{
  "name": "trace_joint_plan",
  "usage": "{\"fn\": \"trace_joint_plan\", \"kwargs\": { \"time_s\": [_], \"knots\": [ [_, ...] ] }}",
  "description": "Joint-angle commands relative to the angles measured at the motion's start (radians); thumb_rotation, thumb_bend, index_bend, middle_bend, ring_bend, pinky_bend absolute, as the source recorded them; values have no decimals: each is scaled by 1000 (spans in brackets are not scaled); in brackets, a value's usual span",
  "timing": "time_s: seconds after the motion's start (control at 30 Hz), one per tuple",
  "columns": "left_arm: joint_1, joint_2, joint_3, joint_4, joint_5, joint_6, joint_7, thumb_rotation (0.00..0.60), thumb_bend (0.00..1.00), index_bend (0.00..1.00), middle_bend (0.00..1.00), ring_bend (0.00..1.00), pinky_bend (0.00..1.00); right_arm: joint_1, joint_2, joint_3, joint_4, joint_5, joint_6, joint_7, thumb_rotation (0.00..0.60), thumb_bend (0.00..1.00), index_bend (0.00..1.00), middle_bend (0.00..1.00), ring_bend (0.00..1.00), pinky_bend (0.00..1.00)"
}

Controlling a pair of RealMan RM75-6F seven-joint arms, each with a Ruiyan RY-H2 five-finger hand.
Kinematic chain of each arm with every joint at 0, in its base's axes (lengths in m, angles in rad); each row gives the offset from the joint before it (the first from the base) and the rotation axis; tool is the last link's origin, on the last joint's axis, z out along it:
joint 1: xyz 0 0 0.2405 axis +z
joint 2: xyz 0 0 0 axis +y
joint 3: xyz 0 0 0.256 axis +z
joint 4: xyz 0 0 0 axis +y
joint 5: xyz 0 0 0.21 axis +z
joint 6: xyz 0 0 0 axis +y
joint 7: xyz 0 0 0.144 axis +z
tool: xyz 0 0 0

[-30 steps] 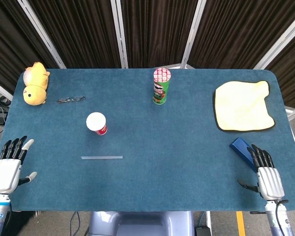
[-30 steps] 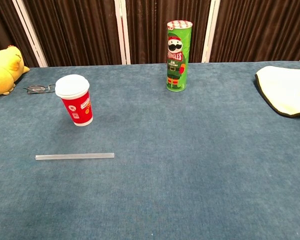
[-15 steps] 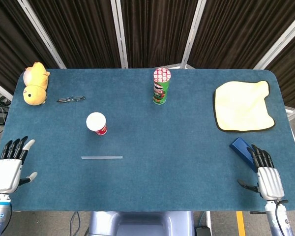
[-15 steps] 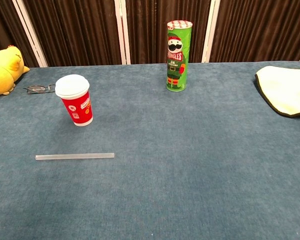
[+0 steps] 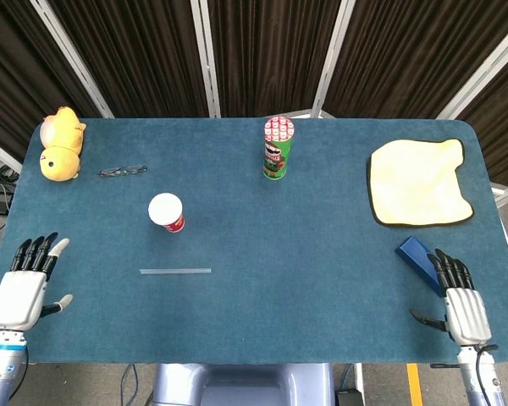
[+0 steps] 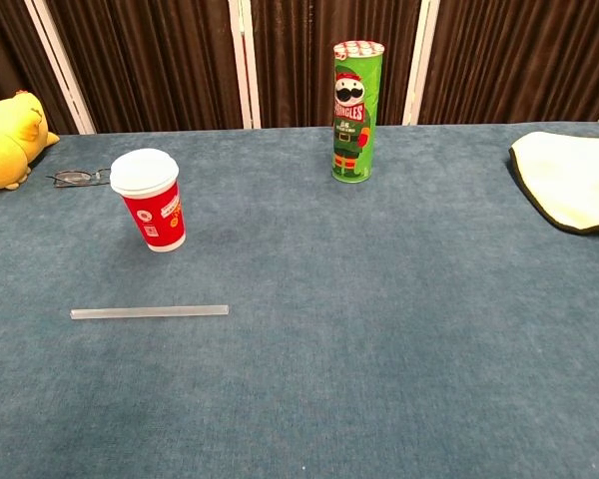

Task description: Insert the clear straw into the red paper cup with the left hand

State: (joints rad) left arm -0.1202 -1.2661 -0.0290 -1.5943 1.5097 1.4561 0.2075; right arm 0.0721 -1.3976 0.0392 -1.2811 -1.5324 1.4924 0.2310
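My left hand (image 5: 24,288) sat flat at the table's (image 5: 322,254) near left edge, fingers spread, holding nothing. The clear straw (image 5: 175,271) lay flat to its right, well apart from it, with the lidded red cup (image 5: 167,211) upright just behind it. Further right stood a green chip can (image 5: 278,148), then a yellow cloth (image 5: 419,182). My right hand (image 5: 461,300) was spread and empty too, beside a blue block (image 5: 416,255).

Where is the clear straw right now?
The clear straw lies flat on the table's left half, just in front of the red paper cup, untouched, right of the open left hand.
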Motion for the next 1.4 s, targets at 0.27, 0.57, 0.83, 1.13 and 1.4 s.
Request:
{"fn": "trace_joint_plan", "kwargs": {
  "time_s": [0.27, 0.57, 0.83, 1.13, 1.4],
  "knots": [
    [-62, -40, -25, -58, -25, -76, 127, 600, 0, 272, 424, 447, 444, 1, 0, 3, -2, 3, -1, 1, 600, 70, 0, 0, 0, 0],
    [-147, -118, -65, -108, -147, -208, 272, 600, 94, 438, 895, 830, 725, 1, 4, 3, -5, 3, -3, 13, 600, 70, 0, 0, 0, 0],
    [-238, -210, -125, -133, -326, -300, 453, 600, 291, 483, 1000, 937, 800, 1, 11, 5, -7, 9, -9, 28, 600, 70, 0, 0, 0, 0],
    [-338, -324, -169, -118, -519, -313, 625, 600, 295, 482, 1000, 938, 800, 2, 16, 5, -9, 13, -16, 42, 600, 70, 0, 0, 0, 0],
    [-407, -417, -171, -84, -634, -303, 708, 600, 296, 483, 1000, 938, 801, 1, 20, 6, -13, 17, -21, 52, 600, 70, 0, 0, 0, 0]
  ]
}}
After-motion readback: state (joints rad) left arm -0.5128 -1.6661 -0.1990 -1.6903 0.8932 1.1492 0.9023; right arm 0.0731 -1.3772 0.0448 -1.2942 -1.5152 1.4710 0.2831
